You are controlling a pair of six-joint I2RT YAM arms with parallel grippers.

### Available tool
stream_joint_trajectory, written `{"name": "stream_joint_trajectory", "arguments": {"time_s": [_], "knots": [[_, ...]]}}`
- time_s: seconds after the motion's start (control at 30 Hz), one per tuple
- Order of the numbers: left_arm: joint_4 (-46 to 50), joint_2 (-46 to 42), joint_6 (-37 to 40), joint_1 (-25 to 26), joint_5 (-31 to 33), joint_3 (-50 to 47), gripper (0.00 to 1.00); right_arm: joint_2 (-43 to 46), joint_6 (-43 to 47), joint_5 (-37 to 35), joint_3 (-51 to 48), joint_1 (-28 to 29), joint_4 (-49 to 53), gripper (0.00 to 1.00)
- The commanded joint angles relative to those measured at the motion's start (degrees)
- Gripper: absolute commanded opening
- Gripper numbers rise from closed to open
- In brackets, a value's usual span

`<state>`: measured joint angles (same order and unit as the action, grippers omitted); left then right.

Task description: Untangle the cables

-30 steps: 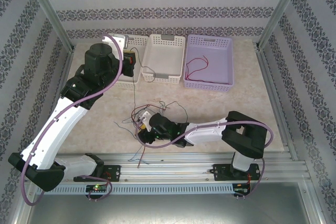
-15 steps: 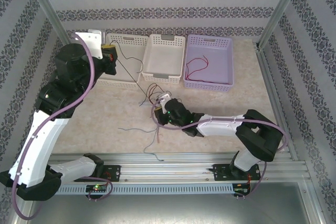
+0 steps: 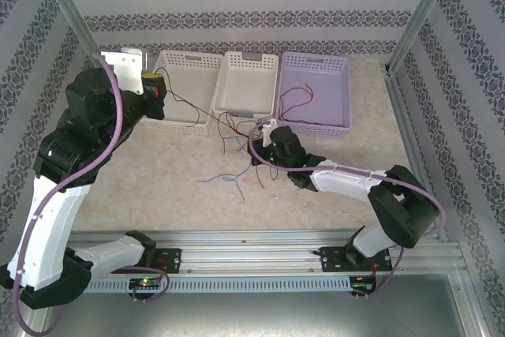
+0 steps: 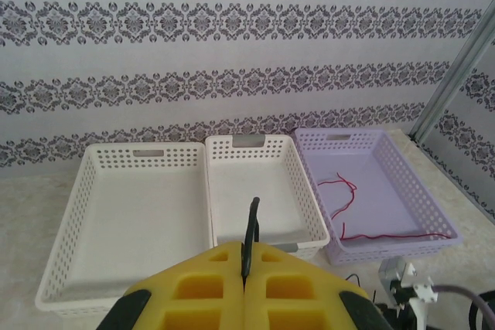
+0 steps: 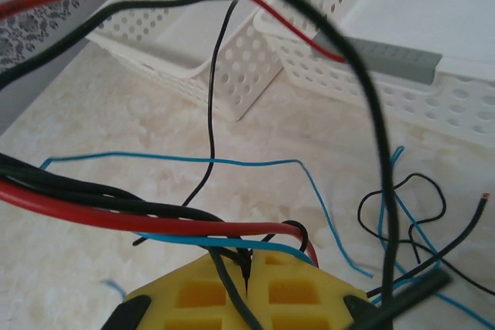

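Both arms have moved since a second ago. The right gripper (image 3: 259, 150) has gone from over the open table up toward the baskets, and it took the bunch of cables (image 3: 237, 128) along. The left gripper (image 3: 155, 88) has swung away to the left and is no longer over the left white basket (image 3: 189, 73). Now the left gripper sits up high, off to the left of that basket. Its yellow pads are pressed tight together, with one thin black cable (image 4: 252, 226) pinched in the crack between them. From above, this cable runs in a straight line from the left gripper, across the corner of the left white basket, over to the bunch. The right gripper's yellow pads are also squeezed together, and red, black and blue cables are caught between them. The bunch hangs just in front of the middle white basket (image 3: 245, 84), near its front wall, with loose ends looping and dangling toward the table (image 3: 158, 179). A pale blue cable (image 3: 229, 181) lies on the table a bit closer to the arms, near the bunch. One red cable (image 4: 402, 235) lies by itself, curled up on the floor of the lilac basket (image 4: 379, 191), well apart from the others.
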<state>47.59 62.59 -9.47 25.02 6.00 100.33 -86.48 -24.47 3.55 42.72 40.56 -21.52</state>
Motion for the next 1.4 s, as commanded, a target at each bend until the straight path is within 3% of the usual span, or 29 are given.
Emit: {"name": "stream_joint_trajectory", "arguments": {"time_s": [0.0,0.13,0.27,0.4,0.6,0.77,0.87,1.03,1.37], "knots": [[-10.9,-5.8,-2.1,-1.2,5.3,4.9,0.00,-1.6,-2.2,-1.0,-5.8,-4.7,15.1,0.04],[-11.4,-7.4,-6.2,-1.2,1.5,-0.9,0.00,1.4,-1.0,0.6,-6.9,-5.4,14.1,0.29],[-12.9,-9.2,-9.6,-1.1,-1.8,-8.4,0.00,4.9,0.0,1.9,-7.8,-5.4,13.6,0.41],[-16.1,-11.3,-11.9,-1.2,-4.5,-15.0,0.00,7.5,0.1,2.4,-8.6,-5.4,13.8,0.42],[-16.4,-12.6,-10.9,-1.2,-5.2,-15.3,0.00,10.6,0.5,4.1,-10.8,-5.3,11.6,0.38],[-16.2,-12.4,-11.1,-1.2,-7.5,-15.4,0.00,12.2,-1.9,14.6,-11.5,-3.0,4.6,0.45],[-18.0,-12.4,-12.2,-1.2,-8.6,-16.7,0.00,10.3,-3.6,21.5,-10.4,1.6,-1.7,0.52],[-21.9,-11.9,-13.9,-1.2,-10.6,-17.3,0.00,3.9,6.1,14.5,-2.0,11.4,8.9,0.55],[-23.3,-10.8,-15.8,-1.2,-12.4,-14.7,0.00,-9.4,7.0,10.0,1.1,13.2,4.3,0.56]]}}
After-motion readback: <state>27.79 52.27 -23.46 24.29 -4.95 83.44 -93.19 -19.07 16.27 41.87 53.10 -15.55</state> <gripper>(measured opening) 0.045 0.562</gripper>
